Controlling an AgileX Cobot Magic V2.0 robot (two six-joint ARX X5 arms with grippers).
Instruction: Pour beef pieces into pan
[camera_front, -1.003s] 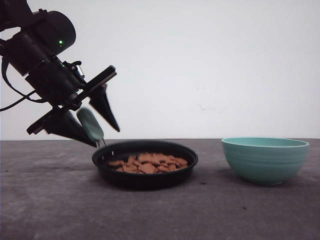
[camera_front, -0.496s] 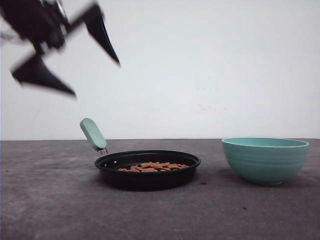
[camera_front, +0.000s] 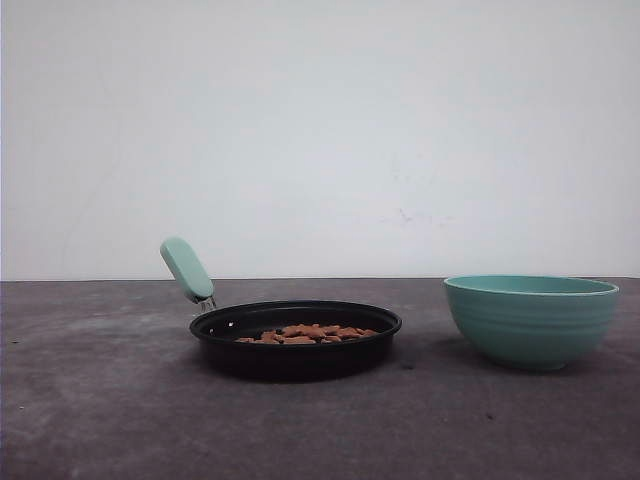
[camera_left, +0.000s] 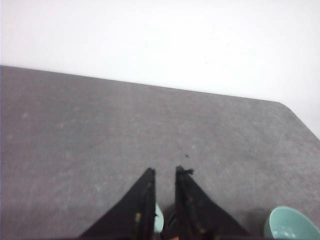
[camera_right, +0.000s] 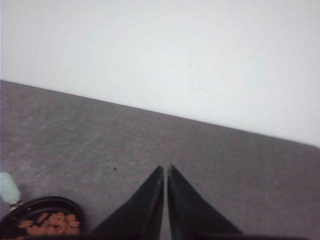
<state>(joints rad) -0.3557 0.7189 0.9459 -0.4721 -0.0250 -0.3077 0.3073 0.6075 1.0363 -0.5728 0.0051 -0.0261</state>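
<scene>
The black frying pan (camera_front: 295, 338) sits at center frame on the worktop (camera_front: 100, 400), beef pieces (camera_front: 305, 333) inside. My left hand (camera_left: 164, 172) is slightly parted, holding nothing; my right hand (camera_right: 165, 170) is closed, empty.

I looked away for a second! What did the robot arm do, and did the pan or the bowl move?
The left arm let go of the pan's mint-green handle, setting the pan down flat, then lifted up and left, out of the front view. The left gripper now hangs over the table, holding nothing. The beef pieces stayed in the pan, and the teal bowl did not move.
</scene>
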